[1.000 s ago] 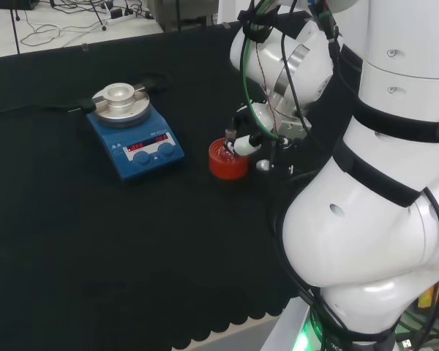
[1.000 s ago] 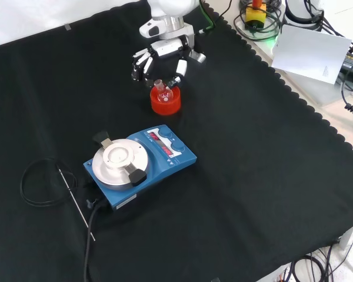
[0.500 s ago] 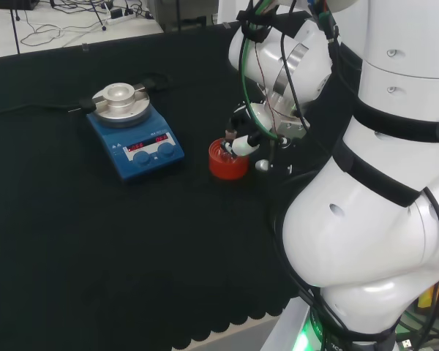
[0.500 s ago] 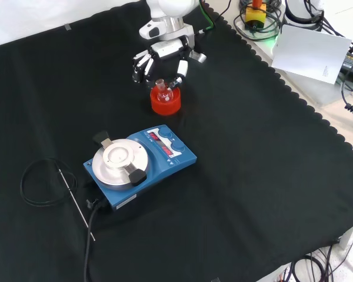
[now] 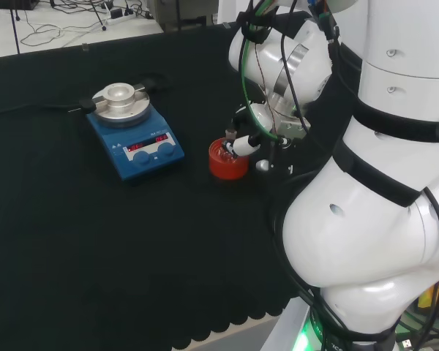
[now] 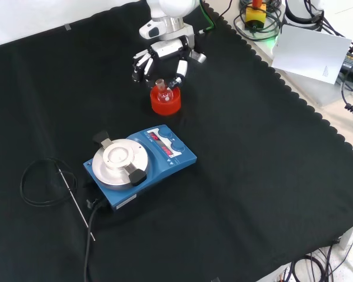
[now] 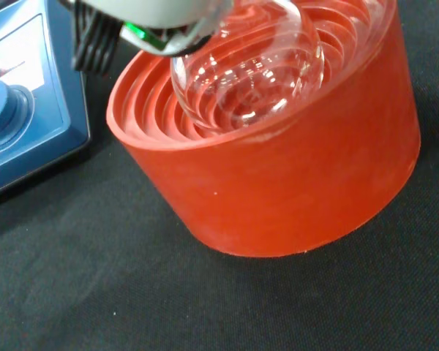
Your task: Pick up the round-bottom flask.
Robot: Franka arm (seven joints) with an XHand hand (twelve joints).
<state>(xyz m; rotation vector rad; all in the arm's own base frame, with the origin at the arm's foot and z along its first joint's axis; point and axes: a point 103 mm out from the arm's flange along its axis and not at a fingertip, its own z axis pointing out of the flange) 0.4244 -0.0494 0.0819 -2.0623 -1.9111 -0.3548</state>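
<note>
A clear round-bottom flask [image 6: 162, 90] sits upright in a red ribbed stand [image 6: 165, 103] on the black cloth. The black and white hand [image 6: 163, 54] hangs just behind and above it. Its fingers [image 6: 140, 63] are on one side of the flask's neck and its thumb [image 6: 180, 69] on the other, a small gap apart from the glass. In the wrist view the flask's bulb [image 7: 249, 69] rests in the stand [image 7: 293, 183], with a blurred part of the hand [image 7: 150, 18] close over it. In the head view the hand [image 5: 241, 144] reaches over the stand [image 5: 227, 161].
A blue magnetic stirrer [image 6: 140, 165] with a round silver plate stands nearer the camera in the front view, its corner [image 7: 22, 110] close beside the stand in the wrist view. A black cable and thin probe [image 6: 70, 194] lie to its left. The arm's white links [image 5: 373, 183] are at the head view's right.
The hand has stayed in place by the flask's neck. The flask and stand have not moved.
</note>
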